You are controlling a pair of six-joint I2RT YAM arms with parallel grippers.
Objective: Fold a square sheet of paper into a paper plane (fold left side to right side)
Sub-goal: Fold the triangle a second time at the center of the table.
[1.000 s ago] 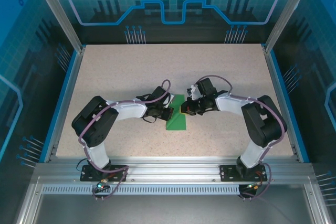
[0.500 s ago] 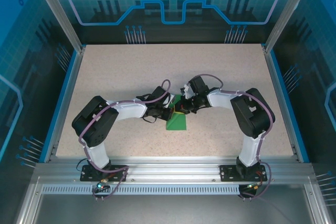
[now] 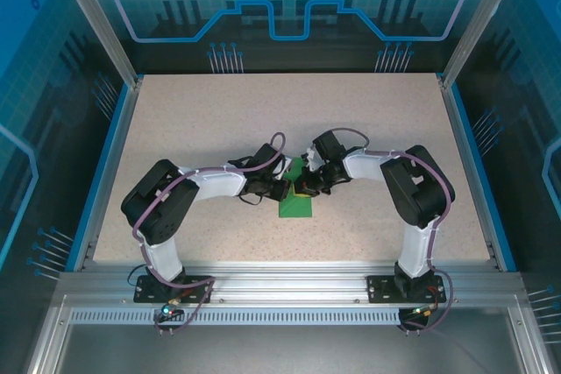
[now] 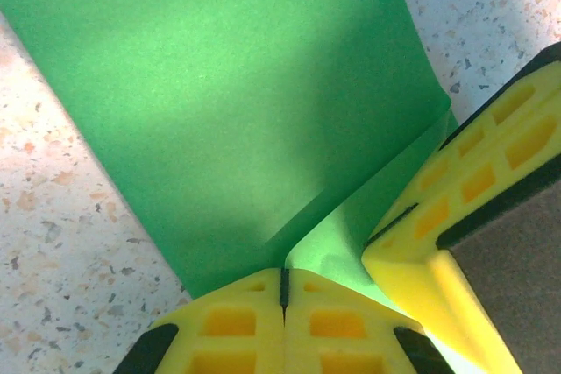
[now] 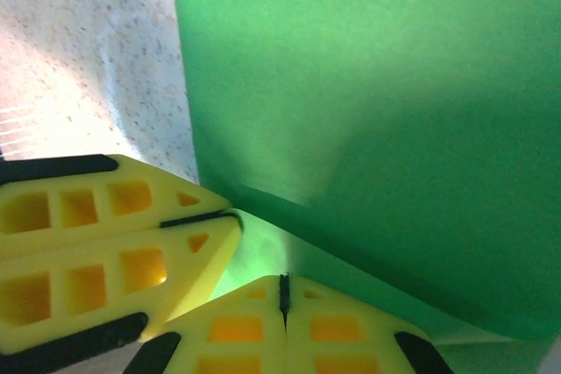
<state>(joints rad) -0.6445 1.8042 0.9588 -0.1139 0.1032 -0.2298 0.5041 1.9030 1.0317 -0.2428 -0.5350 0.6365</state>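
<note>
The bright green square sheet of paper (image 3: 295,207) lies creased at the table's middle, a folded flap near its middle at both grippers. My left gripper (image 3: 287,190) comes in from the left and my right gripper (image 3: 303,187) from the right, their tips almost touching above the sheet. In the left wrist view the left gripper (image 4: 283,279) is shut, with a folded flap of the paper (image 4: 228,102) running into its seam. The right arm's yellow fingers (image 4: 465,190) sit close beside it. In the right wrist view the right gripper (image 5: 283,288) is shut on the paper's (image 5: 377,111) lower layer.
The speckled beige table (image 3: 219,120) has a blue rim and a metal frame around it. Both arm bases sit on the aluminium rail (image 3: 280,286) at the near edge.
The right arm has swung left, bringing its gripper up against the left gripper over the paper. The far part of the sheet is now partly covered. The left arm has barely moved.
</note>
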